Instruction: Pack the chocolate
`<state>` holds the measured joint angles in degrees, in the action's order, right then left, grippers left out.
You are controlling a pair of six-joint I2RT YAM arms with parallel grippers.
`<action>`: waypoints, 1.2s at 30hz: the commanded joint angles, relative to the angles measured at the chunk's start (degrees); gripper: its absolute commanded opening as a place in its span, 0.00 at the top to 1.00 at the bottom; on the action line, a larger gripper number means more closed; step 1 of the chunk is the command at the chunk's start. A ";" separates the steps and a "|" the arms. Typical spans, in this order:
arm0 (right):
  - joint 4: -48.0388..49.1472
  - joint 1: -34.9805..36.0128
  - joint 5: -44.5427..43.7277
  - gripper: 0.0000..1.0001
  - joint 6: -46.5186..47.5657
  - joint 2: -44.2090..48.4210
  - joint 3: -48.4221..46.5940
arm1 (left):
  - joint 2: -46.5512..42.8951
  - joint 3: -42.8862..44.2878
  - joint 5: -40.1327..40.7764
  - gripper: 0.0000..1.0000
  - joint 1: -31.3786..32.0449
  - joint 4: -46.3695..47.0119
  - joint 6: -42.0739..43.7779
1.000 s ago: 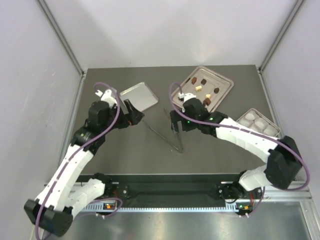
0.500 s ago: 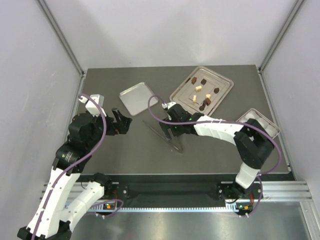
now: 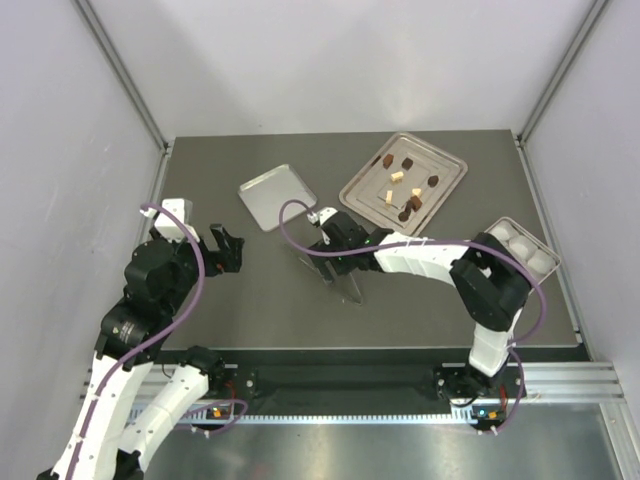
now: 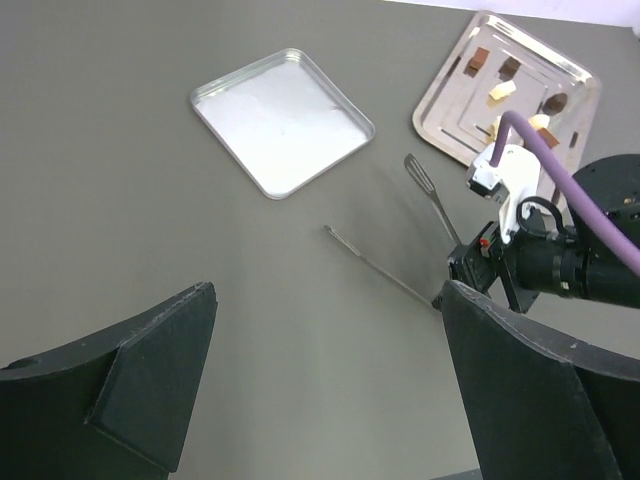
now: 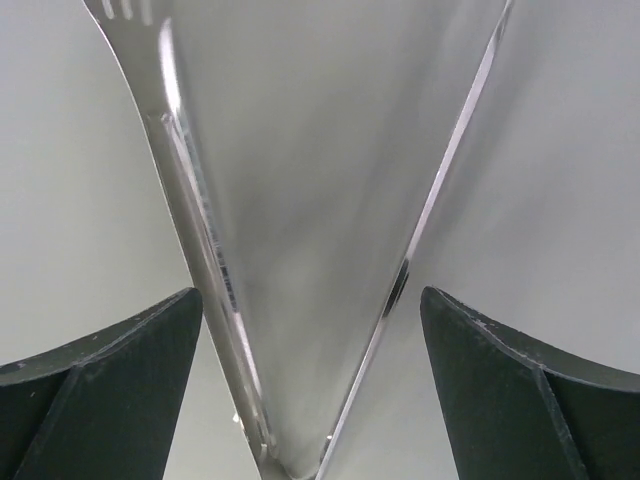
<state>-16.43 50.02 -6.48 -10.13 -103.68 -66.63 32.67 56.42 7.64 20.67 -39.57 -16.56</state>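
Several small chocolate pieces [image 3: 407,163], dark brown and tan, lie on a silver tray [image 3: 448,166] at the back right; they also show in the left wrist view [image 4: 478,60]. My right gripper [image 3: 336,266] is open and low over metal tongs [image 3: 357,295] lying on the table. In the right wrist view the gripper [image 5: 308,300] straddles the tongs' two arms [image 5: 195,220] near their joined end, with its fingers apart from the metal. My left gripper [image 3: 228,250] is open and empty, above bare table [image 4: 328,300].
An empty silver tray [image 3: 277,196] lies at the back centre and also shows in the left wrist view [image 4: 282,120]. A white moulded tray [image 3: 515,245] with round cavities sits at the right edge. Grey walls and frame posts enclose the table.
My right gripper has moved left and down, from beside the chocolate tray to over the tongs. My left arm has pulled back from the empty tray toward the near left.
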 commanded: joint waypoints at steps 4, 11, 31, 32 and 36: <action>0.43 2.10 -1.60 0.11 1.60 -3.72 -2.98 | 0.03 -0.35 2.64 0.01 -0.01 0.55 1.26; -1.67 2.10 -4.15 0.11 1.25 -3.38 -4.47 | -0.23 -0.17 2.29 0.01 -0.01 0.28 1.09; 0.34 -4.05 2.61 0.36 -1.56 3.04 -2.10 | 1.61 -0.26 -0.52 0.01 -0.01 0.90 -0.67; 0.95 -4.31 2.79 0.39 -1.56 3.04 -1.49 | 1.87 -0.35 -0.78 0.01 -0.01 1.07 -0.67; 1.84 -5.89 3.58 0.44 -1.21 2.52 -0.69 | 2.75 -0.35 -1.05 0.01 -0.01 1.52 -0.93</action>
<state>-17.17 45.04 -4.43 -11.16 -102.85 -67.77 34.59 56.38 7.44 20.67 -40.36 -16.88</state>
